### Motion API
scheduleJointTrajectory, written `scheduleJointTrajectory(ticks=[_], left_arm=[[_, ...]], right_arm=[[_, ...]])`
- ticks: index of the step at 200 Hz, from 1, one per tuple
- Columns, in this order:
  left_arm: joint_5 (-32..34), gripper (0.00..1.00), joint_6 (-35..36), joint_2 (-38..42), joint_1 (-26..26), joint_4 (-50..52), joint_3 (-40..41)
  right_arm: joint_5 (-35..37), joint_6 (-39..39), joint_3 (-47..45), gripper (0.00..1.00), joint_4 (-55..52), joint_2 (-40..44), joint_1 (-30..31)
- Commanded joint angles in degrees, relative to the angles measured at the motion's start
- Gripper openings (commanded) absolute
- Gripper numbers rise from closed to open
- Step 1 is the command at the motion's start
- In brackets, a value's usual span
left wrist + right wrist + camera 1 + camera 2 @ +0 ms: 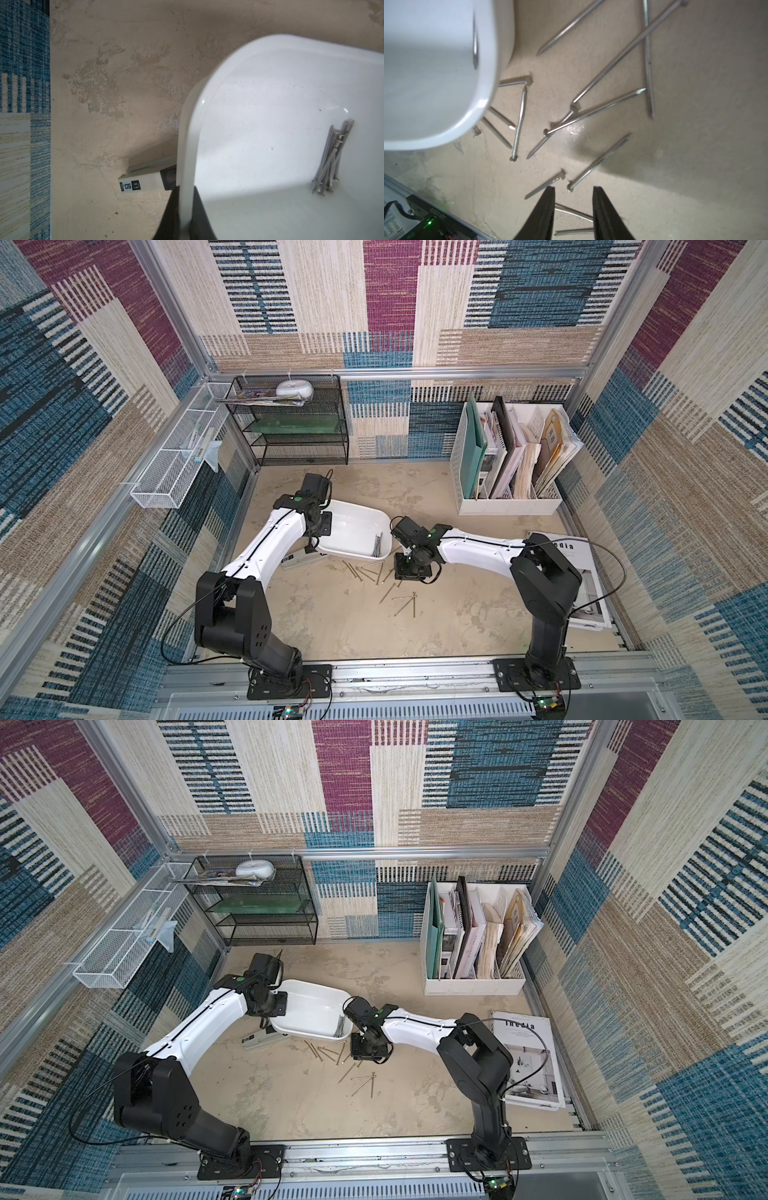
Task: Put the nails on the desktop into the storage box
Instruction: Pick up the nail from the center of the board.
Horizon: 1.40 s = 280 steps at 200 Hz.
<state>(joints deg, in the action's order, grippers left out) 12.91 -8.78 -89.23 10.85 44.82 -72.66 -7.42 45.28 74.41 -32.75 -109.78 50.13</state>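
A: left gripper [185, 188] pinches box [353, 522] rim; right gripper [573, 188] spread over nails [591, 116] on desk [457, 593], just beside box.
B: Risk: thin nails, jaws may catch two and drop one.

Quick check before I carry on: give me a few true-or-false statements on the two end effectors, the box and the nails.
1. The left end effector is shut on the rim of the storage box. True.
2. The storage box is empty. False: a bundle of nails lies inside it.
3. The right end effector is open above loose nails on the desktop. True.
4. The magazine lies in the storage box. False: it lies on the desktop by the right arm.
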Motion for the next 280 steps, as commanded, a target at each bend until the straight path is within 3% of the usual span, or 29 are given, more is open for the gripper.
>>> scheduleJointTrajectory(ticks=[1,68,153,168,194,211,280], left_arm=[[2.69,0.00,-0.47,1.46,-0.04,-0.02,-0.40],[5.57,0.00,-3.13,12.79,0.21,-9.25,6.97],[9.18,0.00,-3.66,15.03,2.50,-12.23,9.66],[9.74,0.00,-3.63,14.98,2.77,-12.36,9.68],[10.54,0.00,-3.68,15.67,2.86,-12.71,10.06],[10.65,0.00,-3.70,15.73,2.95,-12.63,10.00],[7.91,0.00,-3.52,11.10,3.25,-9.78,7.36]], right_arm=[[3.03,-1.15,1.44,0.36,-3.64,-1.32,0.21],[5.14,-1.77,2.57,0.36,-3.99,-4.29,0.14],[5.77,-2.98,7.57,0.35,-6.57,-8.73,0.22],[5.84,-3.62,7.11,0.31,-7.20,-9.47,0.20],[6.84,-4.28,5.61,0.09,-7.50,-9.35,0.14],[7.66,-4.88,5.09,0.00,-8.43,-9.54,-0.03],[9.55,-6.03,-0.10,0.00,-7.29,-2.80,-2.28]])
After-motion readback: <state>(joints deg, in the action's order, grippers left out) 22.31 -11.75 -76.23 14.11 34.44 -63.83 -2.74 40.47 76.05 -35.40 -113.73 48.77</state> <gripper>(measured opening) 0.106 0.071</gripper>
